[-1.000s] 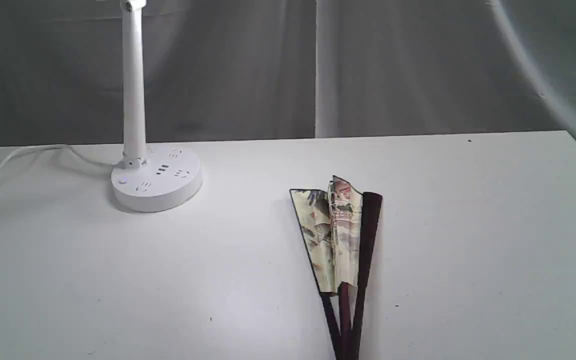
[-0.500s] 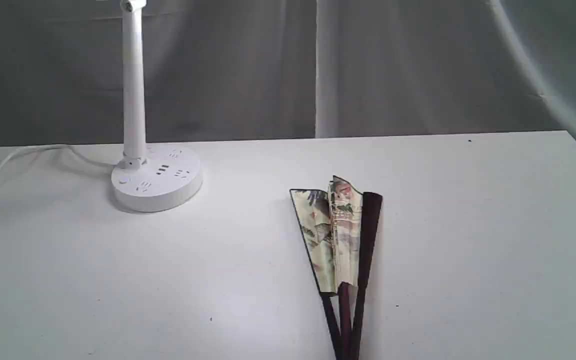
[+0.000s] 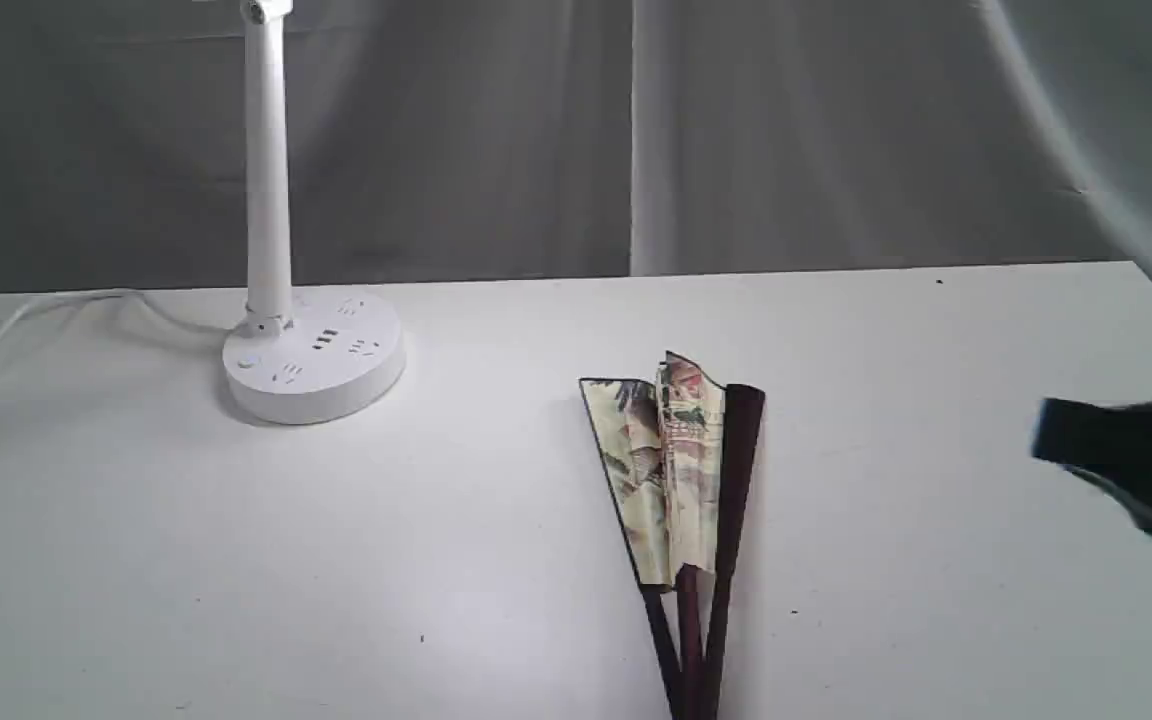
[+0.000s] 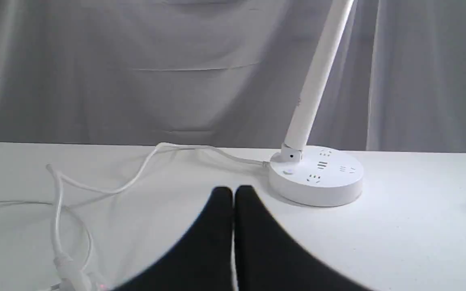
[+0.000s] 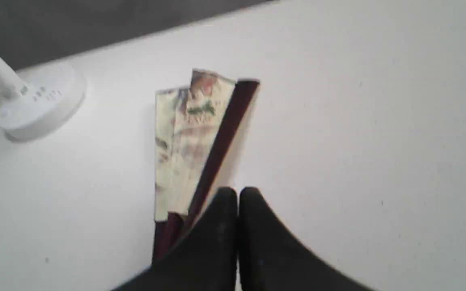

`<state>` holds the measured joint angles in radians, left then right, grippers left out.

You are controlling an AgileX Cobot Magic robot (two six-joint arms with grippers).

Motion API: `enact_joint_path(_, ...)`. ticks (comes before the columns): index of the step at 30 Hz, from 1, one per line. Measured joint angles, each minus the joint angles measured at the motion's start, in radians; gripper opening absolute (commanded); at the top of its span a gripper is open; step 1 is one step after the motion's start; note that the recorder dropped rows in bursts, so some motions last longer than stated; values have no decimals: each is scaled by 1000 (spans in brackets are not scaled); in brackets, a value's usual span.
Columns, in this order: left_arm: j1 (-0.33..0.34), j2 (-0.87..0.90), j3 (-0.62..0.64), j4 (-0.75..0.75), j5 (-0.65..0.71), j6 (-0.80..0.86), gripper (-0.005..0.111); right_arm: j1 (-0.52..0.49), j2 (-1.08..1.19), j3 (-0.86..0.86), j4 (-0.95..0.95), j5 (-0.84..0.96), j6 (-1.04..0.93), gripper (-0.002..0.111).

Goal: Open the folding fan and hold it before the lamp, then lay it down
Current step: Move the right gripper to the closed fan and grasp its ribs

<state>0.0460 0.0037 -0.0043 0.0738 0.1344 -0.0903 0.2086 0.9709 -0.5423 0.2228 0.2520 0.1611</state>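
Right gripper (image 3: 1041,440) entered, jaws together | left gripper (image 4: 233,190) together | folding fan (image 3: 681,470) unmoved

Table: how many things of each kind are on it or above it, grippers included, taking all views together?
lamp: 1
fan: 1
grippers: 2, the left gripper and the right gripper
total: 4
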Motion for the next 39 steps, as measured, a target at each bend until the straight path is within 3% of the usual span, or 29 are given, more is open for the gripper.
enact_joint_path(7,0,0,0,0,0,0,0,0,425,-262,4,76,-31,0)
enact_joint_path(12,0,0,0,0,0,0,0,0,682,-473,5,234,-88,2)
enact_joint_path(16,0,0,0,-4,-7,-13,0,0,850,-629,16,346,-119,13)
enact_joint_path(21,0,0,0,-4,-37,-97,0,0,1006,-788,45,479,-161,37)
enact_joint_path(27,0,0,0,-4,-38,-131,0,0,1085,-864,155,498,-221,62)
enact_joint_path(33,0,0,0,-4,-41,-133,0,0,1128,-869,455,521,-431,69)
enact_joint_path(39,0,0,0,-4,-41,-133,0,0,1190,-869,579,527,-524,71)
